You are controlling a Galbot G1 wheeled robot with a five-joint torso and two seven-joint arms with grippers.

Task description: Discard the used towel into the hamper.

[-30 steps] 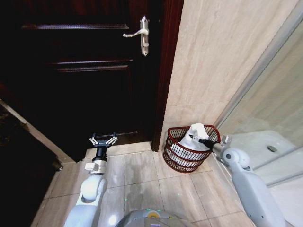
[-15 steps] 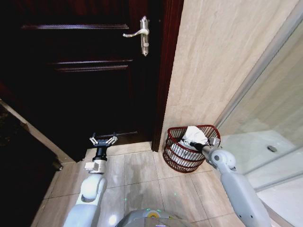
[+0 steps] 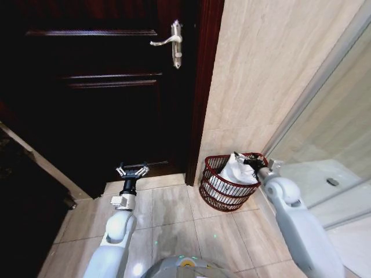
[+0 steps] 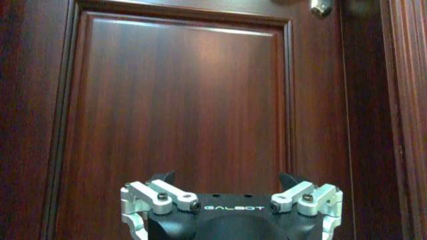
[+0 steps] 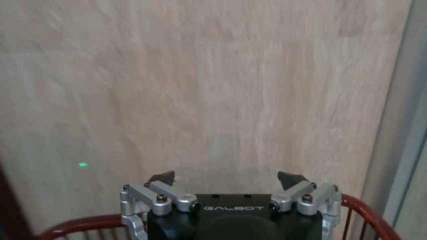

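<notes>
My right fingers (image 5: 227, 178) stand spread wide with nothing between them, poised over the rim of the hamper (image 3: 217, 191) and facing the beige tiled wall (image 5: 200, 85). In the head view my right gripper (image 3: 253, 167) sits at the hamper's far right rim, just beside the white towel (image 3: 235, 169), which lies bunched inside the hamper and rises above its rim. The hamper stands on the tiled floor (image 3: 174, 214) in the corner between the wall and the door frame. My left fingers (image 4: 227, 180) are likewise spread wide and empty, the left gripper (image 3: 132, 170) held low before the dark wooden door (image 3: 98, 98), well apart from the hamper.
</notes>
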